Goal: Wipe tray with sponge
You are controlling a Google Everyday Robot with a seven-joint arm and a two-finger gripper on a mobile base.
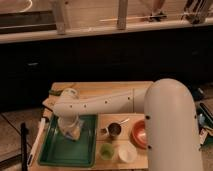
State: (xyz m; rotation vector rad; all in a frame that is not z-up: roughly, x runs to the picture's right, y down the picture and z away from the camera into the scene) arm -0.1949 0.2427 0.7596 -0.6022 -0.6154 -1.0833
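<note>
Now, camera view: the one view, looking down on a wooden table point(115, 89) with the robot's white arm point(100, 104) reaching across it to the left.
Claw: the gripper point(69, 130) points down from the end of the arm, over the far middle part of the tray.
Claw state: cannot tell how wide it stands; its tip is lost against the pale block under it.
Sponge: the sponge point(74, 135) shows as a small yellowish-tan block right at the claw's tip, low over the tray floor; I cannot tell whether it touches the floor.
Tray: the dark-green tray point(54, 151) lies flat under the claw and stretches from it toward the near edge of the table.
Metal cup: a small shiny metal cup point(114, 131) stands to the claw's right, just outside the tray rim.
Green cup: a light-green cup point(106, 151) stands right of and nearer than the claw, beside the tray.
White cup: a white cup point(126, 152) stands just right of the green cup.
Bowl: an orange-red bowl point(138, 134) sits farther right, partly behind the arm's big white shell.
</note>
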